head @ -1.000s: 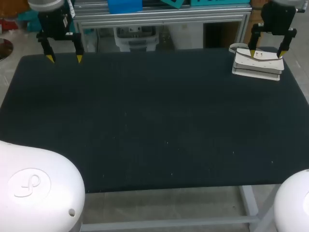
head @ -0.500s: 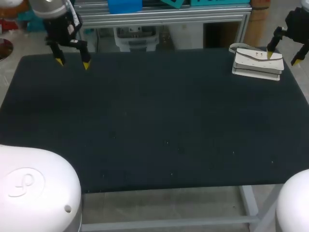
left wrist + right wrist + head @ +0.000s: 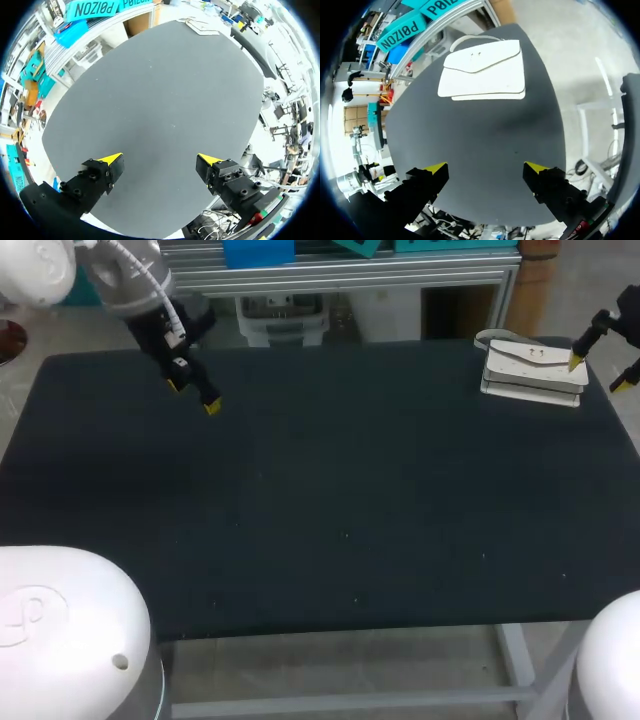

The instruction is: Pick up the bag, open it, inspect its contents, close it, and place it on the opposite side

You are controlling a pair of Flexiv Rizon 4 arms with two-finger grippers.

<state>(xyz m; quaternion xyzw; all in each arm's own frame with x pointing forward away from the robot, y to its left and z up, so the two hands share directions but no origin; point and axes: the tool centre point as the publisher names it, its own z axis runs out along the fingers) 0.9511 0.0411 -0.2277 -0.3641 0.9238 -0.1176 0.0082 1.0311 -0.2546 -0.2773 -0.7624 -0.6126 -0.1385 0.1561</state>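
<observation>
Right now, looking down at a white bag (image 3: 533, 368) lying flat on the dark table (image 3: 320, 500), at its far right corner. Closed, with the pointed flap folded down over the front and a thin strap looping out toward the table's far edge. Cannot see anything of the inside, so nothing to tell of the contents. Looks layered along the side that faces the table's near edge, like stacked panels.

Holding nothing with the right gripper (image 3: 598, 375): fingers spread wide, hanging above the table's right edge, near the bag and clear of it. From the right wrist view, seeing the same gripper (image 3: 486, 167) with bare table between its yellow tips and the bag (image 3: 485, 70) ahead of it, whole and uncovered.

Holding nothing with the left gripper (image 3: 193, 397) either: fingers wide apart, above the table's far left part, well apart from the bag. From the left wrist view, seeing that gripper (image 3: 160, 159) over bare table surface, with the bag (image 3: 202, 27) small at the table's far corner.
</observation>
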